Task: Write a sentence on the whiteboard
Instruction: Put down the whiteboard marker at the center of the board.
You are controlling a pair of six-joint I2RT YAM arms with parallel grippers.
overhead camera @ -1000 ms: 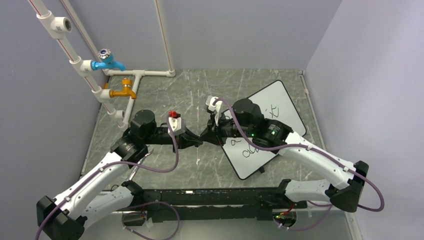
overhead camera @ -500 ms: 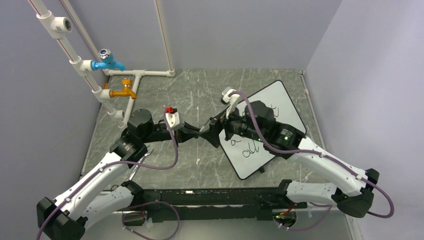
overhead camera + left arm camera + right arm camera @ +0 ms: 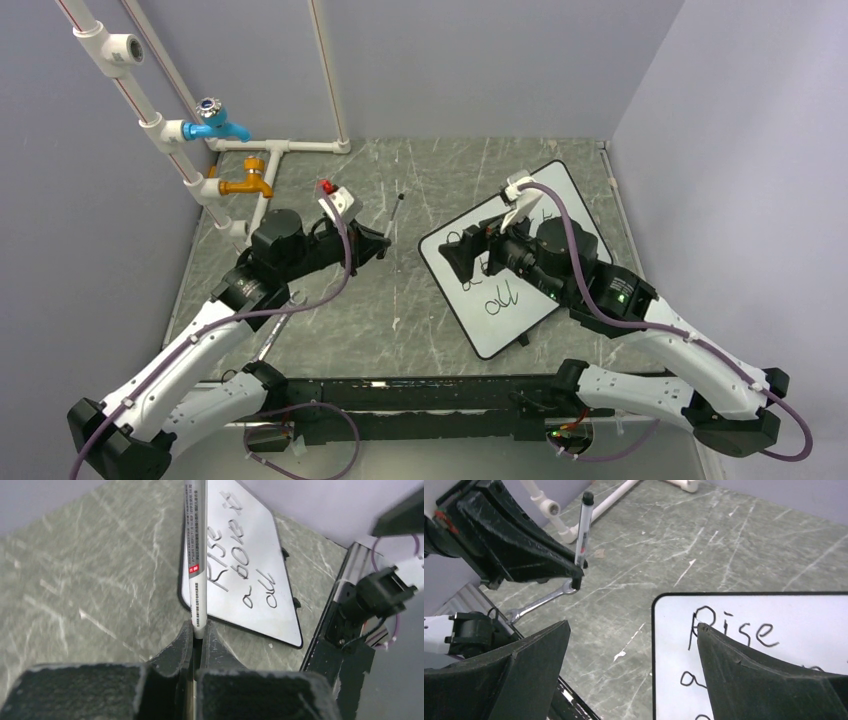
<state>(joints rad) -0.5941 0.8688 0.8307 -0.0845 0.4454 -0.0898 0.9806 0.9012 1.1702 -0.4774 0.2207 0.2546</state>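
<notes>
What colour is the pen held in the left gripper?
The pen has a whitish barrel with dark print and a small red label; clearest in left wrist view.

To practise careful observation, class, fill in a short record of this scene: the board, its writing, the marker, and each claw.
board: whiteboard lying flat on the table, right of centre
writing: sentence in black, "Rise above it all", three slanted lines
marker: marker held off the board, over the table
left claw: left claw shut on the marker
right claw: right claw open, empty, straddling the board's edge
</notes>
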